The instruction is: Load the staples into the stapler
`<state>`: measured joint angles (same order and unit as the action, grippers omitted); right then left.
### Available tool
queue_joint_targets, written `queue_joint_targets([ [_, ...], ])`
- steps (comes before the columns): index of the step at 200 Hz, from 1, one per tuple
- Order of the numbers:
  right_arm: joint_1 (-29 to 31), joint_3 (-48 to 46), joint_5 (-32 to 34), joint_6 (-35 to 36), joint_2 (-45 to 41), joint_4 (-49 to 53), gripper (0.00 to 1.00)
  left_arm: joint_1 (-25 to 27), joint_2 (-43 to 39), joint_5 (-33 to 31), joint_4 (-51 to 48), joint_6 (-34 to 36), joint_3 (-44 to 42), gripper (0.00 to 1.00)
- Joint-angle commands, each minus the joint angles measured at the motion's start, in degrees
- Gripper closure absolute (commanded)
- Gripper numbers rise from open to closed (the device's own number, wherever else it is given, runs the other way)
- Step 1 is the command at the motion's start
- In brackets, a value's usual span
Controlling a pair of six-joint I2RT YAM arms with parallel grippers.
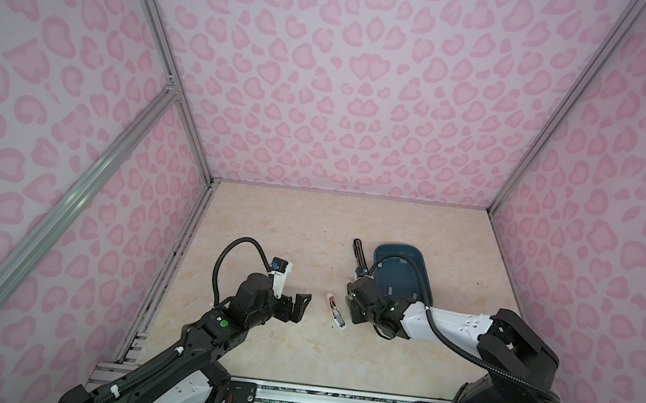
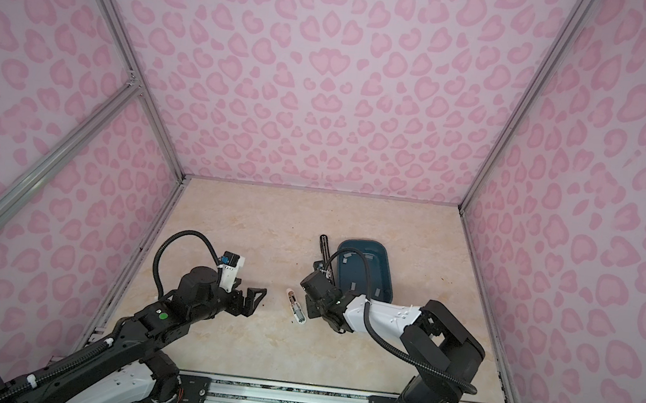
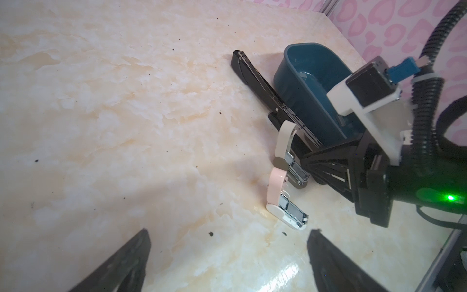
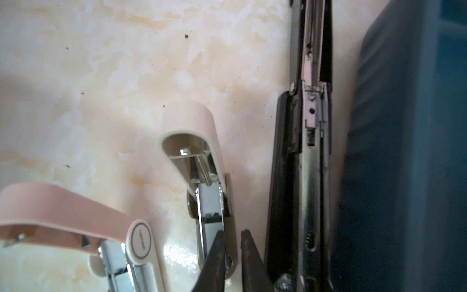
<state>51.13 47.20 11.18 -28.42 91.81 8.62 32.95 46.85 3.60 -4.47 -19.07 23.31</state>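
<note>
Right wrist view puts me close over the work: the right pincer (image 4: 233, 239) has its two dark fingers drawn nearly together, with only a thin slit between the tips. One tip lies over the metal magazine of the cream stapler (image 4: 202, 177), whose lid is swung up and back. I cannot tell whether anything is pinched there. Just beside it on one side lies the pink stapler (image 4: 63, 209), lid likewise raised. On the other side lies the long black stapler (image 4: 300, 177), folded out flat on the desk (image 4: 101, 75), with the blue bin (image 4: 404, 151) just beside it. In both top views the staples (image 2: 345, 260) show as small grey strips lying on the bin's floor, partly behind the right arm's cable. The bin sits right of centre, and the right arm reaches in front of it towards the middle. From the left wrist view the left pincer (image 3: 228, 235) is spread wide, only bare desk between its fingers, hovering short of the pink stapler and touching nothing. Both small staplers' magazines gleam metal; whether strips sit in them I cannot make out.
</note>
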Motion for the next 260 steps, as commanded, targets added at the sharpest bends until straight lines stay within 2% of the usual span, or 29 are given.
queue_joint_targets([
  [1, -0.13, 2.13, 3.67, 1.28, -2.73, 3.11, 0.82, 0.01, -0.28, -0.22, 2.01, 0.00, -0.04, 0.02],
  [24, -2.87, 5.03, 5.26, 2.61, -7.49, 5.94, 0.80, -0.04, -0.87, -0.91, 2.01, -0.11, -0.28, 0.02],
  [59, -13.43, 6.12, 4.78, 2.94, -12.92, 6.14, 0.74, -0.03, -4.20, -4.33, 1.33, -0.94, -1.40, 0.02],
  [74, -18.45, 5.96, 2.96, 2.46, -11.72, 4.92, 0.73, -0.06, -6.13, -6.25, 1.04, -1.23, -2.01, 0.02],
  [99, -25.06, 10.16, -3.91, 1.57, -5.39, 8.52, 0.73, -0.07, -9.61, -9.66, 0.44, -1.67, -3.03, 0.04],
  [133, -26.75, 16.90, -2.63, 3.37, 3.98, 11.89, 0.72, -0.08, -12.65, -11.96, 0.43, -1.50, -3.98, 0.04],
  [174, -29.39, 23.34, 0.02, 8.60, 11.77, 13.20, 0.69, -0.08, -10.36, -13.26, -0.01, -1.41, -3.06, 0.04],
  [209, -30.34, 25.73, -1.43, 12.48, 16.72, 12.18, 0.65, -0.08, -7.05, -12.12, 0.00, -1.07, -1.74, 0.04],
  [239, -31.87, 27.15, -5.50, 13.37, 19.51, 11.31, 0.63, -0.08, -6.09, -11.15, 0.25, -0.79, -1.34, 0.04],
  [260, -32.06, 27.60, -5.84, 13.95, 20.49, 11.05, 0.59, -0.08, -6.23, -11.07, 0.25, -0.73, -1.49, 0.04],
])
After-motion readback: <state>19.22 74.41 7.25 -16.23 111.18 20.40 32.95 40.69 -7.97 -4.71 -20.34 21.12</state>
